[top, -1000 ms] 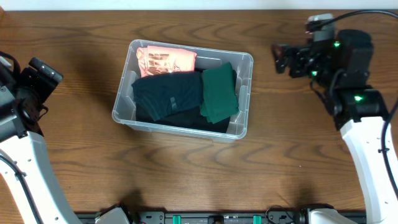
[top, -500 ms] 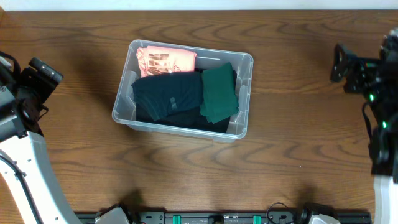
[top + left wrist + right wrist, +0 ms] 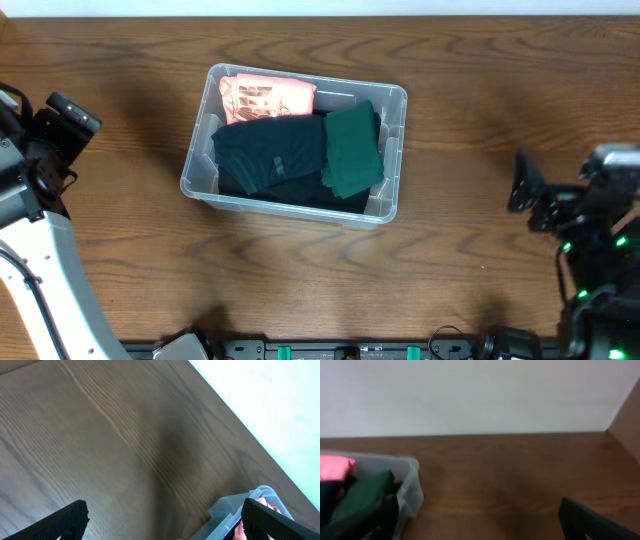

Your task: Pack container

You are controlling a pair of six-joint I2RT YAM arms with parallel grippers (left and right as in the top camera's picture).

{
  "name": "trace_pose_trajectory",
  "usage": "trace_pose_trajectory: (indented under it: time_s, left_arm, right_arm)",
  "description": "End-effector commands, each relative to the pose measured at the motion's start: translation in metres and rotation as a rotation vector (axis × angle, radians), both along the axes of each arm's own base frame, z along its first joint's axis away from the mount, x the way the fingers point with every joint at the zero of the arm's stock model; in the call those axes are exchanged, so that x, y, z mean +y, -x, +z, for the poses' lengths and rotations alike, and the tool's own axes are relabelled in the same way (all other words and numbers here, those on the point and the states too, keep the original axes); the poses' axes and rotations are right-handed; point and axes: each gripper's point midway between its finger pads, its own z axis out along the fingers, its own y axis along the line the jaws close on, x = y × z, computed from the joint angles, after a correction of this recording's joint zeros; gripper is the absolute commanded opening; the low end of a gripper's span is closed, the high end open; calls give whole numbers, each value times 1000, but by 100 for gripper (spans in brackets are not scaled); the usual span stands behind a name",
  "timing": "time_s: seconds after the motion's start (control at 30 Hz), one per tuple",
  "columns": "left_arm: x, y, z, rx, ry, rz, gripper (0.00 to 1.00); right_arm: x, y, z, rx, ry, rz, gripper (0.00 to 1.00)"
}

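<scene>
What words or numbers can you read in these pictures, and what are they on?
On the pink folded cloth in the container: a darker print, too small and blurred to read.
Everywhere else: no words, numbers or signs show in any view.

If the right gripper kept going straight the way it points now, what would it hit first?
Likely nothing close: ahead of the right gripper, between its fingers, lies bare table, then the wall. The container sits left of that line; its corner might be grazed, depth unclear.
</scene>
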Motion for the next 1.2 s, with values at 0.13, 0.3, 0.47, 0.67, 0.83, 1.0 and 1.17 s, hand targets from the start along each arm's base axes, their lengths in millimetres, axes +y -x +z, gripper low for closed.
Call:
trace_pose_trajectory:
  time_s: [0.13,0.3,0.47,0.67,0.83,1.0,1.17]
  left_arm:
    - [2,1,-2,5,0,9,98]
    - [2,1,-2,6,1,9,98]
    - [2,1,-2,6,1,9,98]
    - [2,1,-2,6,1,9,98]
    - [2,1,-2,5,0,9,98]
    - [2,1,-2,6,1,9,98]
    - [2,1,-2,6,1,9,98]
  right_arm:
    - [21,25,-61,-11,15,74,99]
    - [25,38,-91,-47,-2,76,99]
    - [25,41,-113,-51,0,76,99]
    - [25,40,-136,-28,-4,76,99]
    - [24,38,-146,-6,-6,71,99]
    - [23,37,-165,34,-11,64,99]
    - [23,33,-185,62,-16,65,99]
